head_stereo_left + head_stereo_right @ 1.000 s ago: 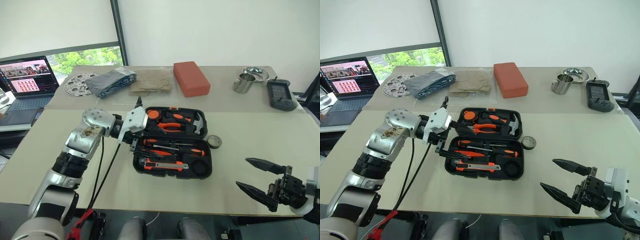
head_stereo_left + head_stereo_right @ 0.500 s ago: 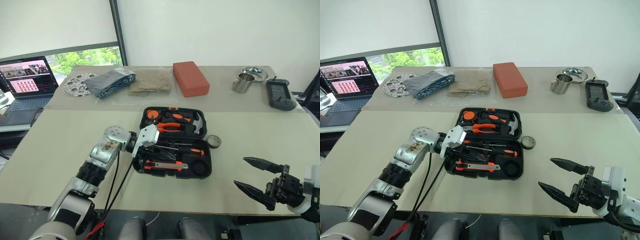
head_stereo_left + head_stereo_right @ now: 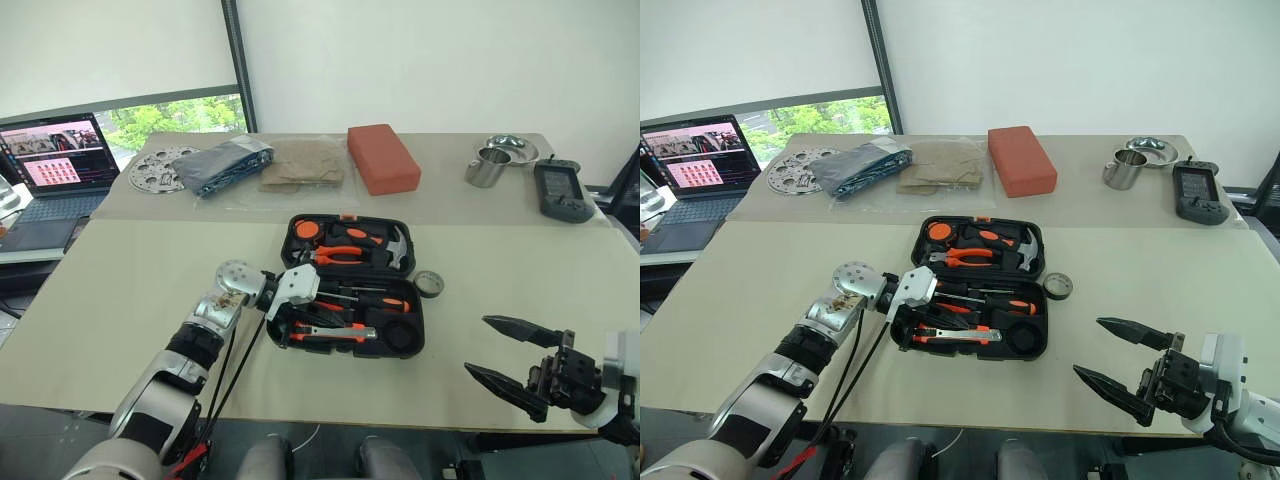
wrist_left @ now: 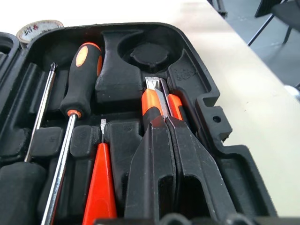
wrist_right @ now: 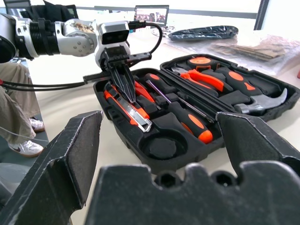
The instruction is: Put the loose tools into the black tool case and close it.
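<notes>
The black tool case (image 3: 421,322) lies open at mid-table, lid flat at the back with pliers and a hammer in it. In its front half lie two orange-and-black screwdrivers (image 4: 79,79), a slim orange screwdriver (image 4: 101,187) and the utility knife (image 3: 335,333). My left gripper (image 4: 165,121) is shut, its tips down on the knife's orange body near the middle of the case's front half, with nothing between them. The tape roll (image 3: 428,283) lies on the table just right of the case. My right gripper (image 3: 477,345) hangs open near the table's front right edge, holding nothing.
At the back are a red-orange block (image 3: 383,157), a metal cup (image 3: 487,165), a steel bowl (image 3: 512,147) and a black handheld device (image 3: 563,190). Bagged items (image 3: 225,163) and a laptop (image 3: 55,165) sit back left. A person's leg (image 5: 16,93) shows beside the table.
My left gripper has come down into the case's front half and gone from open to shut over the utility knife. The right gripper has stayed still and open.
</notes>
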